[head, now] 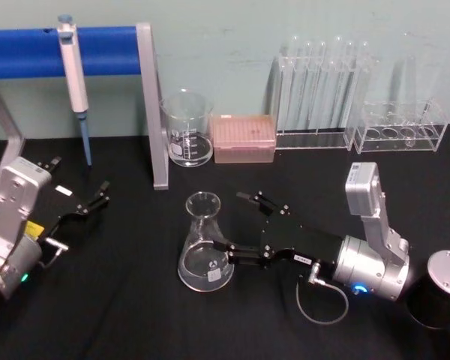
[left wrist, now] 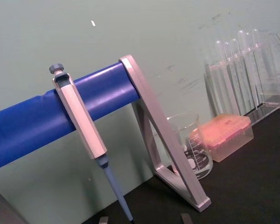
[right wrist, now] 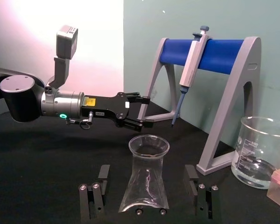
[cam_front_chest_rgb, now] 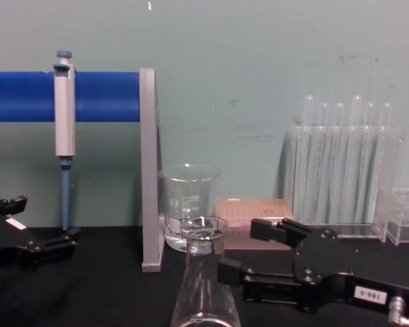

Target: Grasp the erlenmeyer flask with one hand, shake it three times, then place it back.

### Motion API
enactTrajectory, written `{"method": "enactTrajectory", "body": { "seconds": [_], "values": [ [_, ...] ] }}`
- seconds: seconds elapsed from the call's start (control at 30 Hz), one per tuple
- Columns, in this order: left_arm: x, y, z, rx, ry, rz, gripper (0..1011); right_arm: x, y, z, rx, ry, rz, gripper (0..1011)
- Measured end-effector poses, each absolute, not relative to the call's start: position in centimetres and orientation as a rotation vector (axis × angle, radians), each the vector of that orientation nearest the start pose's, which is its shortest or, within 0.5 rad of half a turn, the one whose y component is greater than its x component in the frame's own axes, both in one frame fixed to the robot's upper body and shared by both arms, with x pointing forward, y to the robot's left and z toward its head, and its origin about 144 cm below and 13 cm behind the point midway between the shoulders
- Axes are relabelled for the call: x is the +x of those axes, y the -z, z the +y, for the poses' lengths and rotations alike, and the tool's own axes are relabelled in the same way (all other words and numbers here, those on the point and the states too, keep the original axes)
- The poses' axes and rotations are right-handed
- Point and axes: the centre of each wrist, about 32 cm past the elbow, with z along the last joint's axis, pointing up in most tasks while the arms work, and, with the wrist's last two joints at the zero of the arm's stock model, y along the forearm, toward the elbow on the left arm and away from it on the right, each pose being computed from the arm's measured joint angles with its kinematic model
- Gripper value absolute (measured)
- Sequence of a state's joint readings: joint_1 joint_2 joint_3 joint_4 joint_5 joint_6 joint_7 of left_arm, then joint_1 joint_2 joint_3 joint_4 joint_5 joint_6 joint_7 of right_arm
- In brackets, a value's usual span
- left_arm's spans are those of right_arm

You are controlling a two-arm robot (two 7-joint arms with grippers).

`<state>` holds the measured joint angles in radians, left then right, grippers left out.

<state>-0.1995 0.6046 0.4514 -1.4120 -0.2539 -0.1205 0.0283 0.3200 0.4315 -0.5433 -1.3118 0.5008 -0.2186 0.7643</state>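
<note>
Right end effector (head: 226,222), level, straddles the erlenmeyer flask (head: 204,244); left end effector (head: 100,195) parked.

Table (head: 120,300) bare in front of flask (head: 205,244) and to its left, as far as left gripper (head: 79,180) at left edge, well apart, jaws spread. Right side of flask taken: right gripper (head: 236,223) reaches in there, fingers spread either side, gap on both sides in right wrist view. Behind flask, near, in row: stand leg (head: 154,112), beaker (head: 187,131), pink box (head: 244,139). Tube racks (head: 322,97) back right. Pipette (head: 75,75) hangs off blue bar (head: 30,51), back left. Black cylinder (head: 444,289) is part of right arm. Space above flask open.
</note>
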Motion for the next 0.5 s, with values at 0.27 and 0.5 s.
{"method": "enactTrajectory", "body": {
  "seconds": [0.27,0.5],
  "values": [
    [48.86,-113.98,30.97,0.304,-1.248,-0.285,1001,52.24,-113.37,-23.4,0.001,0.432,-0.067,1000],
    [48.86,-113.98,30.97,0.305,-1.248,-0.285,1001,52.75,-113.19,-22.99,0.002,0.422,-0.065,1000]
  ]
}}
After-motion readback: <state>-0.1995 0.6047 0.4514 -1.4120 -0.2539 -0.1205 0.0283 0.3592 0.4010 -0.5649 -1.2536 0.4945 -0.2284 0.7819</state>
